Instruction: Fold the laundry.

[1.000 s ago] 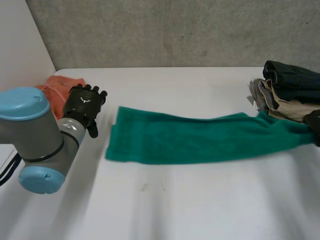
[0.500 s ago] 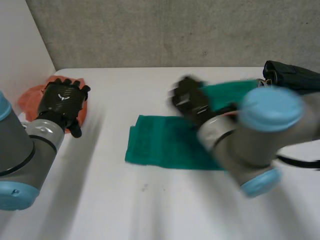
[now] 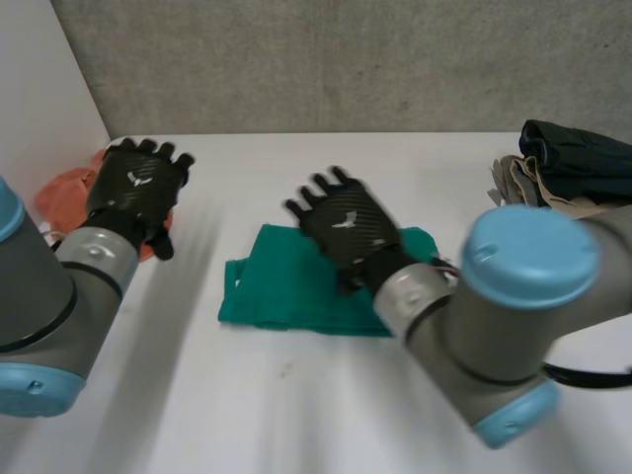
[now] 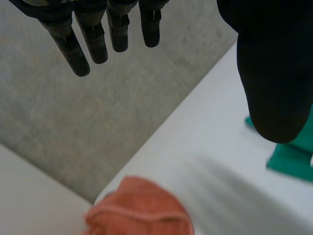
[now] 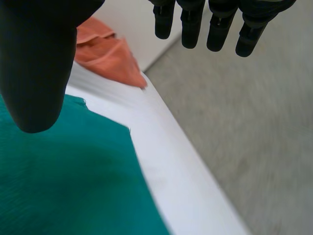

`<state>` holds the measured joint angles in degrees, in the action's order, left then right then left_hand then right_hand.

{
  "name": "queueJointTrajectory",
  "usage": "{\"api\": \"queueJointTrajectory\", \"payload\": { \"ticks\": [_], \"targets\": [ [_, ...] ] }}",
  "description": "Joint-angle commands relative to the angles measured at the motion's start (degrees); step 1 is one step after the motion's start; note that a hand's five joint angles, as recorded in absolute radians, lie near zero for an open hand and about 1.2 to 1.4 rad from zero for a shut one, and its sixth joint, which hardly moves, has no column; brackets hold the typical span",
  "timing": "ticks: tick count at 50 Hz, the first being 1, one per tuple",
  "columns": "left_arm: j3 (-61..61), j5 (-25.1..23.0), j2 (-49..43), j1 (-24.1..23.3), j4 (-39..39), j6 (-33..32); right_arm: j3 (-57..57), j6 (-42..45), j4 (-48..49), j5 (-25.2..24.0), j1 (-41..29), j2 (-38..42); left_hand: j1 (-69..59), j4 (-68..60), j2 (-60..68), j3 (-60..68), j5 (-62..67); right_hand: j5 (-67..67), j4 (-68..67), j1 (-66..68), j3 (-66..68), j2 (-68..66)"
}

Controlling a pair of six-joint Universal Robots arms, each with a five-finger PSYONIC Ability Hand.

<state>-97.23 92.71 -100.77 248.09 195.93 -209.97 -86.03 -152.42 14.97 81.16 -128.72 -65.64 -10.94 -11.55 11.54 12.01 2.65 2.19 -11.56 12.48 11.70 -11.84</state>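
A green towel [image 3: 286, 291] lies folded over itself in the middle of the white table [image 3: 326, 415]. My right hand [image 3: 346, 227] hovers over its far part, fingers straight and spread, holding nothing. In the right wrist view the towel [image 5: 63, 181] lies under the palm and the fingers [image 5: 190, 24] reach past its far edge. My left hand [image 3: 133, 188] is open at the table's far left, above an orange cloth [image 3: 61, 196]. In the left wrist view the orange cloth [image 4: 139, 208] lies below the straight fingers [image 4: 93, 39], and a corner of the towel [image 4: 291, 156] shows beside the thumb.
A pile of dark and beige garments [image 3: 568, 168] sits at the table's far right. A grey wall [image 3: 326, 59] runs behind the table's back edge. The orange cloth [image 5: 105, 49] lies near the table's far left corner.
My right hand carried the towel's right end over to the left, doubling the towel, then opened and let go. My left hand shifted a little farther back over the orange cloth.
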Motion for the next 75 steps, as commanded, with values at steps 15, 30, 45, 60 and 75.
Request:
{"api": "queueJointTrajectory", "payload": {
  "ticks": [15,30,45,60,75],
  "targets": [
    [6.4,0.7,-7.1,-10.3,-0.1,0.0,-9.1,4.4,-5.8,1.8,20.2,4.9,0.6,1.2,-1.2,-1.6,-2.3,67.8,-68.4,67.5,68.3,-68.2],
    [4.9,0.9,-2.4,-7.5,-0.6,0.3,-2.7,18.7,5.3,-1.0,-0.8,0.7,0.6,1.2,-1.2,-1.6,-2.3,67.8,-68.4,67.5,68.3,-68.2],
    [4.4,2.9,-2.9,-5.6,-0.5,8.8,1.6,12.0,5.7,-8.3,-4.2,9.6,-0.1,0.5,-0.5,-1.0,-1.6,-2.2,1.6,-2.5,-1.7,1.8],
    [17.1,3.0,-18.2,-16.7,-4.6,21.1,9.6,-24.4,-13.1,-3.4,8.0,5.2,-0.6,0.0,0.0,-0.4,-1.1,-2.2,1.6,-2.5,-1.7,1.8],
    [17.3,13.0,-27.8,-17.8,-12.6,20.5,20.8,-17.0,-22.7,-4.3,8.0,21.5,-1.0,-0.3,0.4,-0.1,-0.8,-2.2,1.6,-2.5,-1.7,1.8]
  ]
}}
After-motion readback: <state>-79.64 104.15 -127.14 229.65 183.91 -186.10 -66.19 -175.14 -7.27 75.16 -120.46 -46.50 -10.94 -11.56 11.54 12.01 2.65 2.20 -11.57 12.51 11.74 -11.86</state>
